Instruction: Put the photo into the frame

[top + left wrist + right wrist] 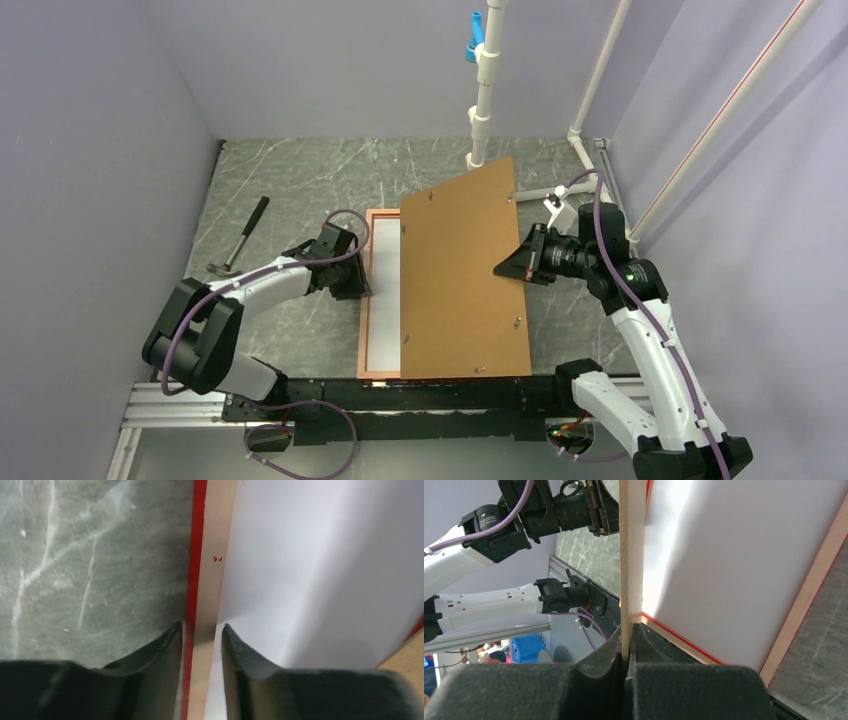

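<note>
The frame (366, 300) lies face down on the table, its copper-orange back edge up. The photo (385, 290) lies inside it, white back up. My left gripper (352, 280) is low over the frame's left rail. In the left wrist view its fingers straddle that rail (210, 580), one over the table and one over the photo (310, 570), with the jaws apart. My right gripper (510, 268) is shut on the right edge of the brown backing board (462, 275) and holds it tilted above the frame. The right wrist view shows the board's edge (630, 555) pinched between the fingers, with the photo (734, 565) and frame (809, 595) below.
A hammer (243, 235) lies on the marble table at the left. A white pipe stand (483, 100) rises at the back centre and another pipe runs along the right wall. The frame's near end reaches the table's front rail (400, 385).
</note>
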Controlling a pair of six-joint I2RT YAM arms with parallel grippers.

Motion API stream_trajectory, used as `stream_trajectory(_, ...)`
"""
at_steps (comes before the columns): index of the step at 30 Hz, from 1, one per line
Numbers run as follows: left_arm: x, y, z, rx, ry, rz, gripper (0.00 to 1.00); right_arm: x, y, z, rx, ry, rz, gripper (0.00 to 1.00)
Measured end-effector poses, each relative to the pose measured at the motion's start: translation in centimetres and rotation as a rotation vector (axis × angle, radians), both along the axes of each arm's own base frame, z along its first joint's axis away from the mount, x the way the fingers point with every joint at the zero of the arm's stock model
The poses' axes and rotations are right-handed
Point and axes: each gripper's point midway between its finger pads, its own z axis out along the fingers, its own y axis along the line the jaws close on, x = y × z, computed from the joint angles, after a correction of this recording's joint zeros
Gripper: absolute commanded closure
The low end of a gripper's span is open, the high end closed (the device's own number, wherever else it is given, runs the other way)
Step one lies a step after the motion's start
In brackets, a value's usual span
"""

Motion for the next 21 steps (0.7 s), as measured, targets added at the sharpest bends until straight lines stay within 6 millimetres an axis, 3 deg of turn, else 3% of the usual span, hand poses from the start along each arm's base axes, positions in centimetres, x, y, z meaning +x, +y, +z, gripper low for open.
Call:
stream_trajectory(2,-0.3,0.2,0.0,0.002,0.011,0.006,0.38,0.1,0.2,-0.1,0.008,-0.001,0.005,1.0)
stream_trajectory(7,-0.1,0.5,1.9,-0.024,-0.033,0.012,0.26,0.5,0.5,0.0,0.024,-0.006,0.021,1.0)
stream_trajectory(15,1.8,1.9,8.0,-0.208,-0.198,0.045,0.29,1.3,1.4,0.2,0.079,-0.013,0.052,1.0)
stream_trajectory(21,1.3,4.1,9.0,-0.321,-0.225,0.082,0.34,2.7,2.4,-0.2,0.129,0.008,0.067,1.0)
